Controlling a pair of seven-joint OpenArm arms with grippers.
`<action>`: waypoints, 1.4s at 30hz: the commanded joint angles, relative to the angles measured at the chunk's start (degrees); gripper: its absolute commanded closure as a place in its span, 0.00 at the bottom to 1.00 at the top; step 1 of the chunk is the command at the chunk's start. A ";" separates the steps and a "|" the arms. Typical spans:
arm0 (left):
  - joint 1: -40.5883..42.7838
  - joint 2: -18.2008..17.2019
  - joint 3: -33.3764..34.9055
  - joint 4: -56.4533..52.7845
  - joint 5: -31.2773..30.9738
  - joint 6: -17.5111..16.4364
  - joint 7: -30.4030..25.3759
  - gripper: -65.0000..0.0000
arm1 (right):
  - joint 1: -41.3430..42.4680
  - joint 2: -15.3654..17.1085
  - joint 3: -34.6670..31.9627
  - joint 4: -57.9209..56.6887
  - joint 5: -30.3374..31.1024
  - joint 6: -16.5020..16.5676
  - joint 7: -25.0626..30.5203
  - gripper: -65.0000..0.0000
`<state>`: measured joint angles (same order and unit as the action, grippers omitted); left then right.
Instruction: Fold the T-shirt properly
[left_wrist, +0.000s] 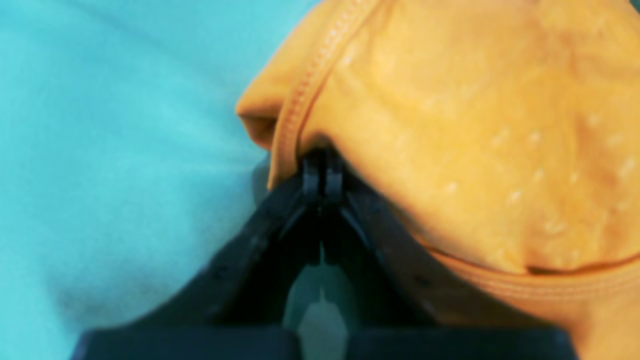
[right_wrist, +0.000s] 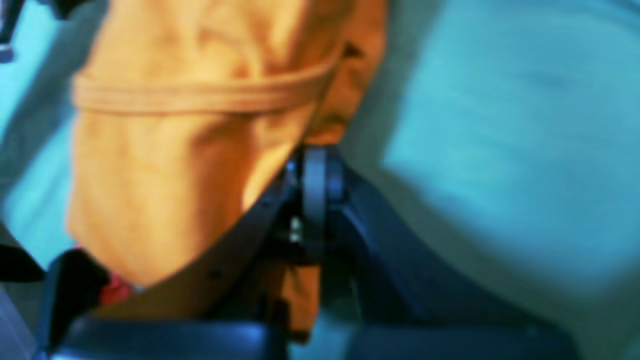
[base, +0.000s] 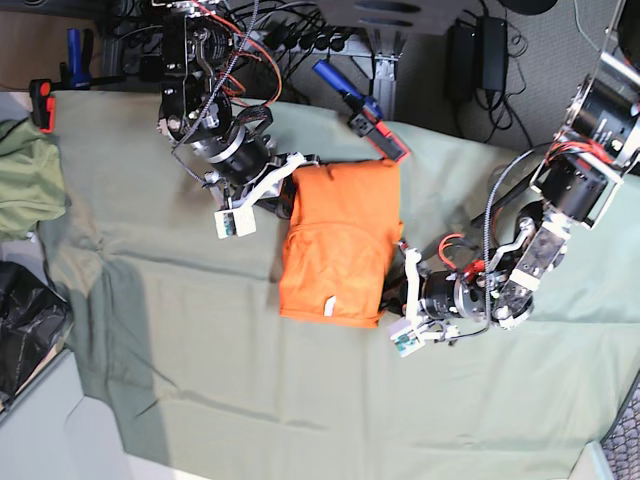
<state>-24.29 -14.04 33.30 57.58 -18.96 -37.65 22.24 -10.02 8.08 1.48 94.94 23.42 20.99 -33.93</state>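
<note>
Dark fingertips of the left pincer (left_wrist: 322, 172) fill the foreground, pressed together with a thin pinch of the T-shirt (left_wrist: 450, 125) between them, at an edge beside a stitched hem. Across from it, the right pincer (right_wrist: 320, 150) is likewise closed, apparently nipping the opposite long side, where a seam runs in just above its tips. Between the two pincers the shirt is held up off the cloth (base: 200, 370), already a compact oblong, its white tag (base: 330, 306) to one side of the left pincer, near the short end. Judging by this, the step in hand is squaring up the bundle. It would go best with both pincers brought low, drawing gently apart until the creases flatten, then letting go straight upward so that no layer is dragged along. Too strong a pull from either could skew the edges or slide the inner layers out of the fold.
</note>
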 joint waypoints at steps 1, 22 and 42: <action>-0.81 0.02 0.00 0.17 0.46 0.59 1.53 1.00 | 0.46 0.31 0.17 1.11 0.57 6.25 0.87 1.00; 14.75 -19.37 -18.32 33.00 -22.82 -2.35 20.09 1.00 | -5.66 10.36 14.97 6.36 9.73 6.27 -4.35 1.00; 63.01 -30.34 -29.16 51.21 -15.23 -2.35 18.62 1.00 | -38.21 17.77 15.02 16.59 12.52 6.23 -5.33 1.00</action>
<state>38.44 -43.75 4.49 108.38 -33.78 -39.55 41.17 -47.92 25.08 16.10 110.80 35.31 21.41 -40.49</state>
